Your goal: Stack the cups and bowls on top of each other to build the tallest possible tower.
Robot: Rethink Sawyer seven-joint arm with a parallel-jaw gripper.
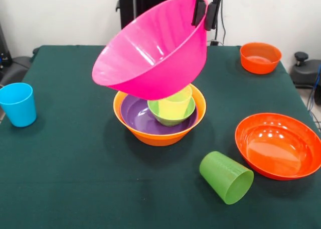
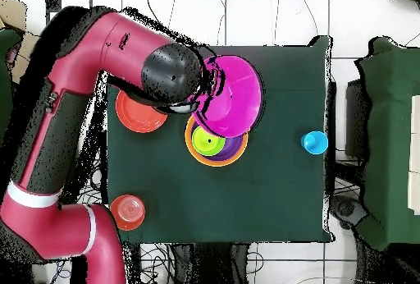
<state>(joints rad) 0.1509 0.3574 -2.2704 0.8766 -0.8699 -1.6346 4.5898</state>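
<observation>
With our tool (image 1: 208, 15) pinching the rim of the tilted pink bowl (image 1: 150, 50) just above the tower (image 1: 160, 113), we risk it slipping or knocking the yellow cup (image 1: 176, 106) askew.

No readable text, labels, brands, numbers or signs in either view. Bowls, cups, table cloth and the arm show plain surfaces only, no markings legible.
</observation>
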